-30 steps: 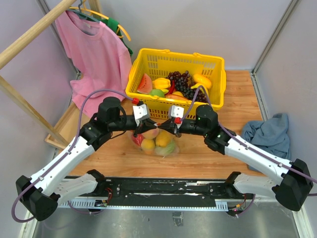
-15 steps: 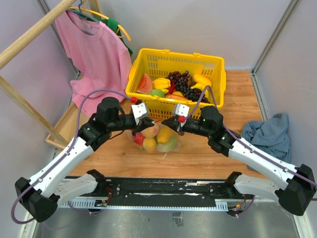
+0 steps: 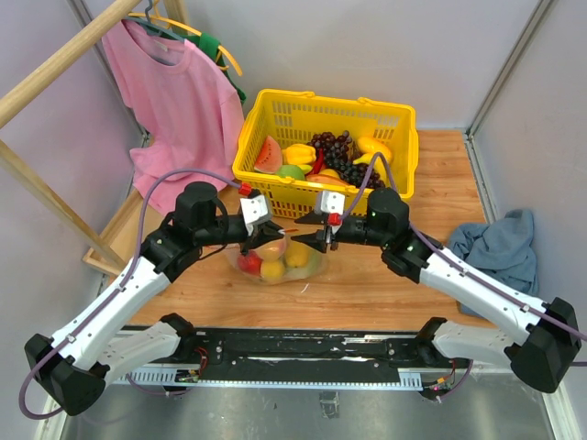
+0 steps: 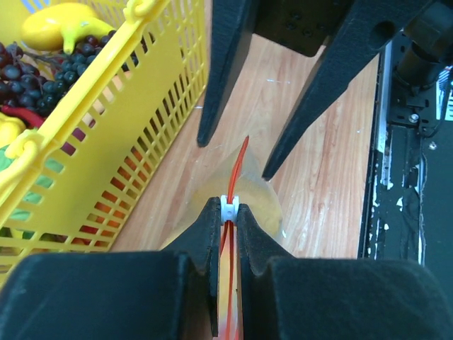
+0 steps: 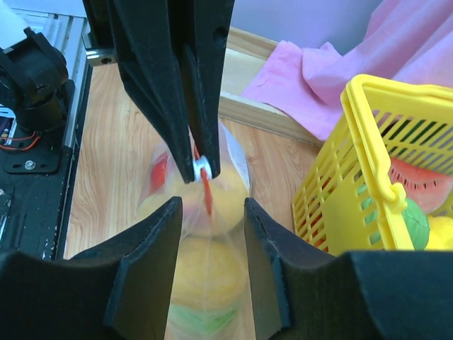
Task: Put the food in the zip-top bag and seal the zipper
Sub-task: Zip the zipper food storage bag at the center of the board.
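wood table (image 3: pixel 367 284); left jaws pinch zipper (image 4: pixel 228 205); right jaws apart

Clear zip-top bag (image 3: pixel 278 260) upright, orange, yellow and red food (image 3: pixel 272 270) inside, red zipper (image 4: pixel 239 166) along top.

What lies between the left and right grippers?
The red zipper spans it, from the shut left gripper into the open right gripper; the left wrist view shows it best.

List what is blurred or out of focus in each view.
Top external: evenly lit, sharp throughout. Left wrist: left gripper's own fingers soft, yellow basket crisp. Right wrist: zip-top bag and food inside smeared, basket sharp.
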Motion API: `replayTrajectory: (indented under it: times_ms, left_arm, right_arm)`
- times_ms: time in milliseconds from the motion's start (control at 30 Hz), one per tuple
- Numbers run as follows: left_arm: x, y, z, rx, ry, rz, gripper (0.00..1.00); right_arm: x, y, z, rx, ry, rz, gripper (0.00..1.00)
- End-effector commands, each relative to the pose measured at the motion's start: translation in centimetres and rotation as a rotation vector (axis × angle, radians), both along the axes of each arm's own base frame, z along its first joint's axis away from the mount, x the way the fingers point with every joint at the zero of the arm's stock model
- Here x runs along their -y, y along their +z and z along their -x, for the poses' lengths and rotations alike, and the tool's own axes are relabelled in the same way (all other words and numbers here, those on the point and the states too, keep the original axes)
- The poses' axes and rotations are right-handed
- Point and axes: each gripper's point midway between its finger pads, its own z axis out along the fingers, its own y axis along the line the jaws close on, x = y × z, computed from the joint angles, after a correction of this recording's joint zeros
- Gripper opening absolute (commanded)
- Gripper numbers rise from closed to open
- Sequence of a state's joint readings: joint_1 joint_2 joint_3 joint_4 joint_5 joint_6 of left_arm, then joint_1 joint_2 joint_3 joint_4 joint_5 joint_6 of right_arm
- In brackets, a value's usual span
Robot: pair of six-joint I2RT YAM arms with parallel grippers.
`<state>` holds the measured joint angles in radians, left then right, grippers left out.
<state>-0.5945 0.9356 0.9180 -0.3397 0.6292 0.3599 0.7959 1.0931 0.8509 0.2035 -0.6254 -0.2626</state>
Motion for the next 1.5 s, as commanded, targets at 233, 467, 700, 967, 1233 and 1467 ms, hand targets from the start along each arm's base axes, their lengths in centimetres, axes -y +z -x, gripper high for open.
replayTrajectory:
  times_ms: [233, 467, 700, 967, 1233, 1467]
  left_arm:
    - [0.4, 0.9, 1.2, 0.018, -0.068, 0.044, 0.00]
    - [-0.2, 0.8, 0.9, 0.040, -0.025, 0.039, 0.00]
    - [-0.5, 0.8, 0.7, 0.045, -0.003, 0.033, 0.00]
    - [-0.7, 0.7, 0.7, 0.051, 0.010, 0.034, 0.00]
    - [-0.9, 0.7, 0.9, 0.057, 0.012, 0.039, 0.00]
    - [-1.2, 0.6, 1.1, 0.065, 0.022, 0.048, 0.00]
  right_arm:
    - [-1.1, 1.4, -0.8, -0.009, 0.041, -0.009, 0.07]
    - [1.3, 1.6, -2.9, 0.016, -0.168, -0.025, 0.01]
    - [4.1, 2.1, -4.3, 0.029, -0.351, -0.044, 0.01]
    - [6.8, 2.1, -5.6, 0.030, -0.512, -0.040, 0.01]
    - [9.8, 2.0, -6.4, 0.009, -0.676, -0.031, 0.01]
    - [13.4, 1.8, -6.9, -0.013, -0.859, -0.022, 0.01]
